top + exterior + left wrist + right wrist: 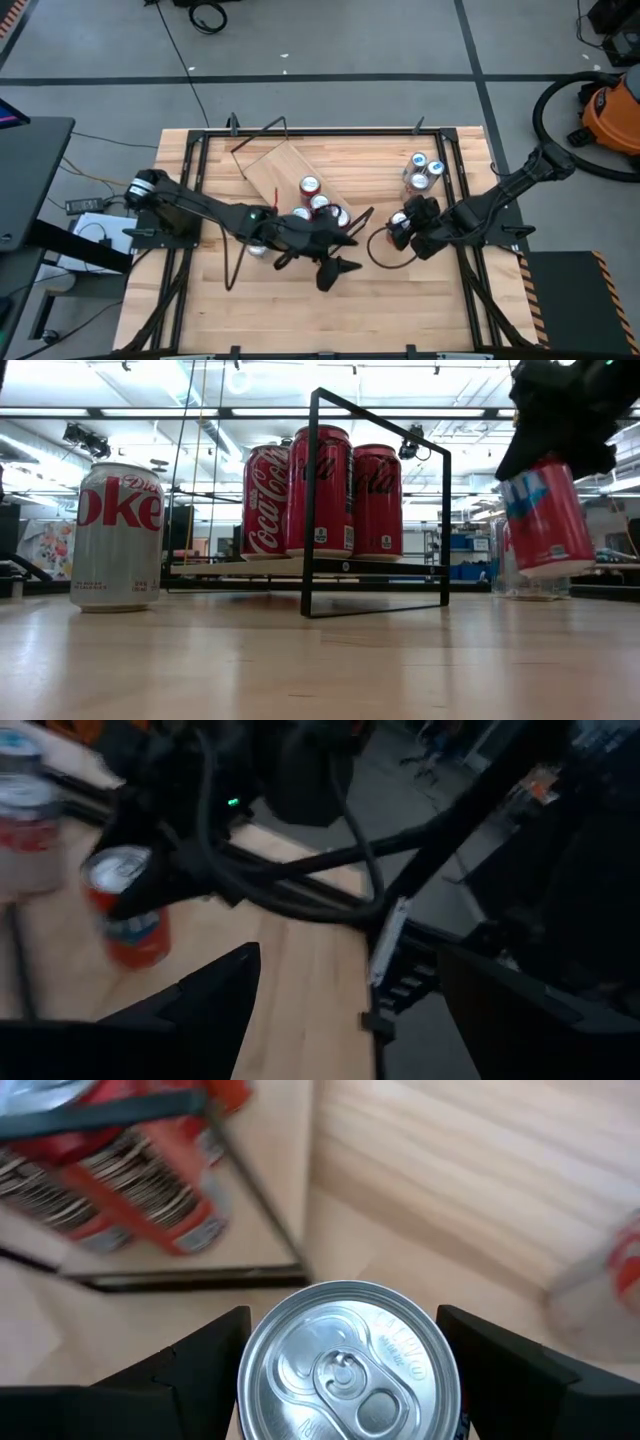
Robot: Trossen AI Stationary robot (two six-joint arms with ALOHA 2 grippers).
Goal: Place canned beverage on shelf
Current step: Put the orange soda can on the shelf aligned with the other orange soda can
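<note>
The shelf (pixel 272 166) is a light-wood plank lying slantwise at mid-table, with a black wire frame (pixel 375 510) at its near end. At least four red cola cans (pixel 330 495) stand on it. My right gripper (pixel 402 228) is shut on a red-and-blue can (pixel 548 520) to the right of the shelf's near end. My left gripper (pixel 337 270) is open and empty, near the table's middle, just in front of the shelf. Its wrist view shows the open fingers (pixel 215 1005) and, farther off, the held can (pixel 130 915). My right gripper pinches the can between its two fingers (pixel 200 1370), on opposite sides of the wall just below the top rim (pixel 248 1380). The fingers come from above, pointing down along the can. The can hangs below the gripper, slightly tilted, its base (pixel 560 568) clear of the table.
A silver diet cola can (pixel 117 537) stands on the table left of the shelf, under my left arm. Several more cans (pixel 422 172) stand at the back right. Black frame rails (pixel 190 200) run along the table's sides and back. Bare wood lies toward the near edge.
</note>
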